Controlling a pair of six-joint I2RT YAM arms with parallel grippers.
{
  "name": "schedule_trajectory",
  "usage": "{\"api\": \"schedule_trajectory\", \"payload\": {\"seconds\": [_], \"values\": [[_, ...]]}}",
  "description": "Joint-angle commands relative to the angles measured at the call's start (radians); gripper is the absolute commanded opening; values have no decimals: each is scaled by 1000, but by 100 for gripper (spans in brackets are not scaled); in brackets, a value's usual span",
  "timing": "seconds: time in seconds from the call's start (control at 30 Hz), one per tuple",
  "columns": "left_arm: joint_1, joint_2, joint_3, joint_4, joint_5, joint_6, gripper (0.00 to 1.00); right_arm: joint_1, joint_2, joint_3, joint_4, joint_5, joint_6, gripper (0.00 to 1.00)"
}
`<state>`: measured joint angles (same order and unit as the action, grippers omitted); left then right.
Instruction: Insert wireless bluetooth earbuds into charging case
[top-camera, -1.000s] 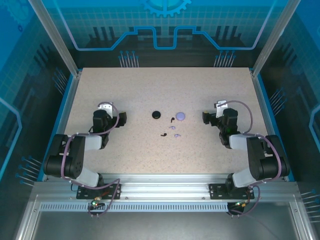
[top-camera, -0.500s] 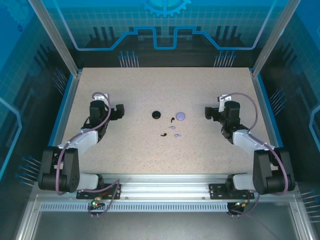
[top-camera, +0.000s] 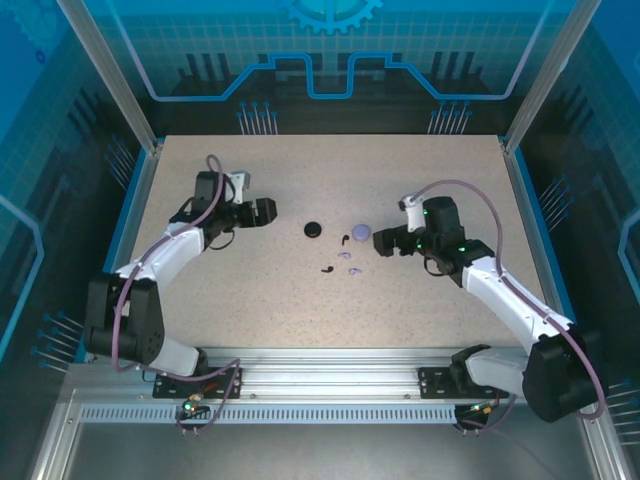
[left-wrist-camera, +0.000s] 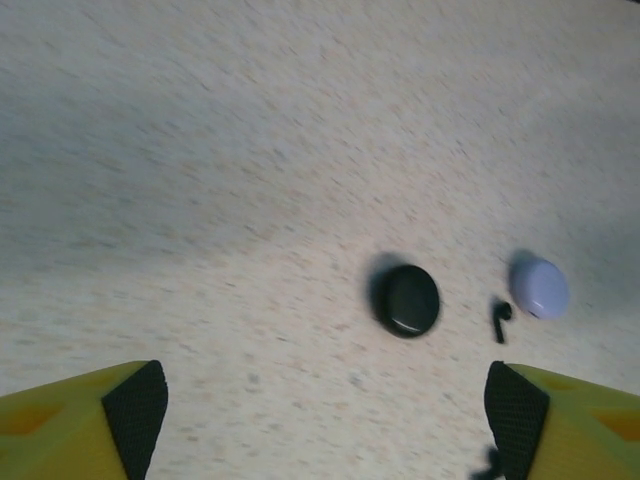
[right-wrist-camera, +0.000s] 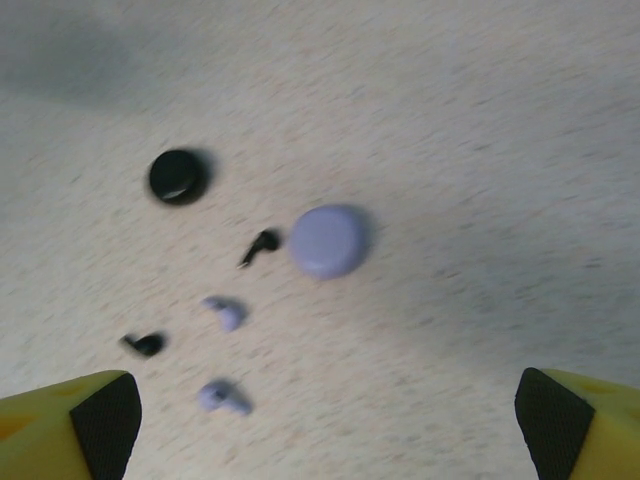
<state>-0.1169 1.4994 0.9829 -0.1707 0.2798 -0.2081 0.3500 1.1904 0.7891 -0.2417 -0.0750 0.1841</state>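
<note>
A round black charging case and a round lavender charging case lie shut at the table's middle. The earbuds lie loose below them: one black earbud beside the lavender case, another black one, and two lavender ones. My left gripper hovers open left of the black case, nothing between its fingers. My right gripper hangs open just right of the lavender case, with the earbuds ahead of it.
The speckled beige table is bordered by a blue rim and a metal frame with transparent blue walls. Both arm bases stand on the rail at the near edge.
Both arms have stretched out toward the middle: the left gripper moved right toward the black case, the right gripper moved left toward the lavender case. The cases and earbuds have not moved.
</note>
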Motion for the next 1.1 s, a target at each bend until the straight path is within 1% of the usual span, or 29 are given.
{"api": "schedule_trajectory", "payload": {"seconds": [0.0, 0.07, 0.17, 0.23, 0.3, 0.37, 0.43, 0.5, 0.57, 0.67, 0.83, 1.07], "values": [[-30, 89, 99, -131, 112, -54, 81, 76, 61, 68, -111, -64, 59, 96], [-35, 147, 153, -154, 138, -76, 77, 96, 104, 84, -116, -96, 81, 93], [-39, 233, 226, -159, 178, -125, 71, 125, 195, 164, -104, -148, 123, 85], [-42, 302, 285, -171, 202, -143, 66, 143, 252, 207, -105, -159, 137, 82], [-46, 367, 343, -188, 218, -159, 62, 155, 322, 270, -108, -182, 150, 72], [-52, 435, 409, -194, 242, -177, 62, 167, 396, 330, -111, -194, 170, 60], [-60, 491, 466, -203, 253, -184, 60, 180, 451, 369, -107, -186, 184, 53], [-68, 538, 516, -209, 257, -194, 59, 188, 498, 396, -91, -198, 195, 49], [-73, 581, 555, -208, 265, -204, 57, 190, 547, 418, -67, -219, 213, 42], [-75, 638, 599, -199, 295, -224, 53, 193, 618, 455, -45, -226, 251, 37], [-89, 709, 643, -181, 328, -245, 50, 195, 710, 491, 1, -226, 305, 31], [-105, 768, 675, -194, 338, -242, 48, 202, 810, 542, 25, -258, 337, 29]]}}
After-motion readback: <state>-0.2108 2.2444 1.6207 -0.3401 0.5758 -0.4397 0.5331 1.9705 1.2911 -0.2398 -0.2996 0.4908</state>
